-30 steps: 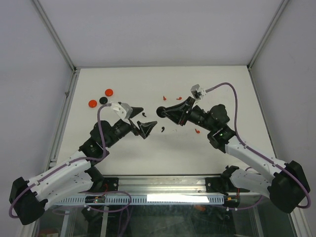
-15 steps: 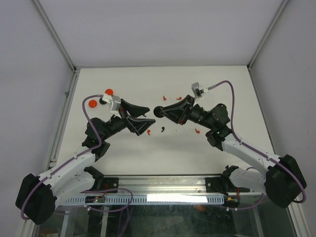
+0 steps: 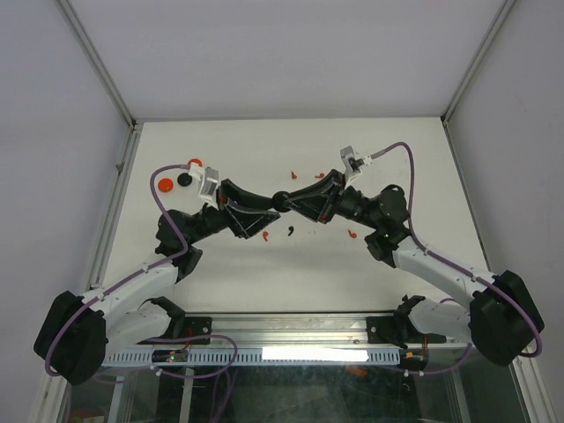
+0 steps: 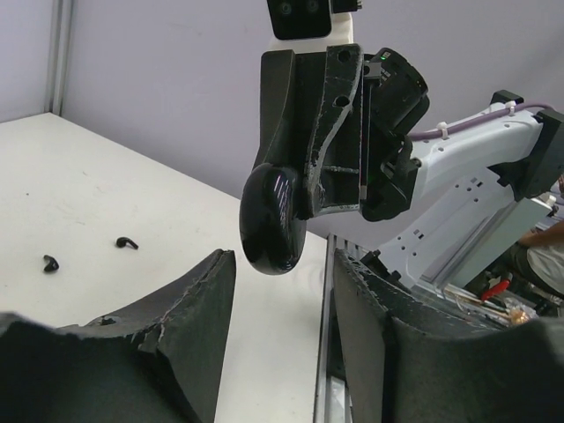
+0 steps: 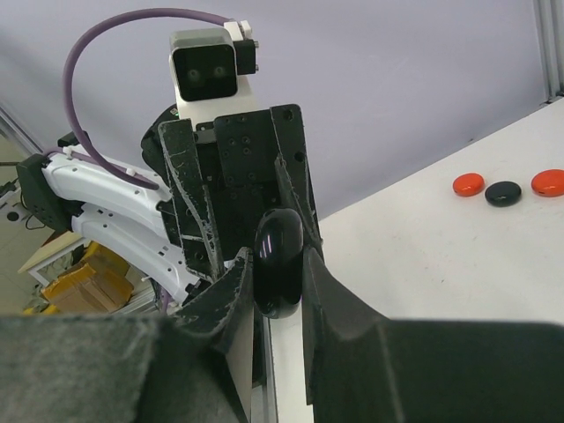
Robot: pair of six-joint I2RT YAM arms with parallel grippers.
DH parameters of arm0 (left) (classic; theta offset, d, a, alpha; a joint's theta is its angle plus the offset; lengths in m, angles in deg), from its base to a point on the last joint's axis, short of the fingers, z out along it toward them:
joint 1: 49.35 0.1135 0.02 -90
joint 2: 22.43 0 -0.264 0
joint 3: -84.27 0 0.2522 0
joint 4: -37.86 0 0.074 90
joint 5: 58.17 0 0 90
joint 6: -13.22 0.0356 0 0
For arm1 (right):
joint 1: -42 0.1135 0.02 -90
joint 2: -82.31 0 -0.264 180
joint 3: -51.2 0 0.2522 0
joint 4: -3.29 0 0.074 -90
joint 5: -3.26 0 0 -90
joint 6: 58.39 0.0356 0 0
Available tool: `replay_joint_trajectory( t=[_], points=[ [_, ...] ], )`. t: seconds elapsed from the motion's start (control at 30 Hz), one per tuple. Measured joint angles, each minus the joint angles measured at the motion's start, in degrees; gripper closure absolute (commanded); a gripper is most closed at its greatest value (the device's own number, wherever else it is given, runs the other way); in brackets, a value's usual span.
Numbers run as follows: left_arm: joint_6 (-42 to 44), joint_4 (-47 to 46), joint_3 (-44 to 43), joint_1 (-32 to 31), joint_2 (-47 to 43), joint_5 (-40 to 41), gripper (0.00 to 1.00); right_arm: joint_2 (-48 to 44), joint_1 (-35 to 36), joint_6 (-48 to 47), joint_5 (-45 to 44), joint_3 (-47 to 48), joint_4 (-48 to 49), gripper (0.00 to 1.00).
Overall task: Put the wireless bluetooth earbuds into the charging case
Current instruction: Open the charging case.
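Colour-wise this one was pretty simple. The tabletop (image 3: 308, 273) was plain white, no pattern at all. The charging case (image 4: 273, 220) was glossy black and shiny enough to catch highlights. Scattered around were tiny red earbuds (image 3: 352, 233) and black earbuds (image 4: 128, 241). Off in the corner sat two red discs (image 5: 468, 184) with a black disc (image 5: 503, 193) between them. The left arm (image 3: 132, 291) and right arm (image 3: 441, 269) were white with black joints, and each had a purple cable (image 3: 397, 148). The walls (image 3: 264, 53) looked pale greyish-lilac.
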Motion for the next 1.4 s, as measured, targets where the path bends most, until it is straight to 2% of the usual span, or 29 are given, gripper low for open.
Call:
replay_joint_trajectory(
  t=[0.17, 0.7, 1.4],
  points=[
    [-1.46, -2.64, 0.00, 0.00, 1.53, -1.07, 0.62, 0.81, 0.09, 0.61, 0.59, 0.00, 0.57, 1.00],
    [-4.31, -7.23, -0.02, 0.00, 5.14, -3.02, 0.75, 1.77, 0.81, 0.90, 1.42, 0.00, 3.10, 1.00],
    [-7.04, -9.86, -0.02, -0.13, 5.22, -4.33, 0.67, 2.80, 2.08, 1.36, 1.77, 0.00, 5.88, 1.00]
  ],
)
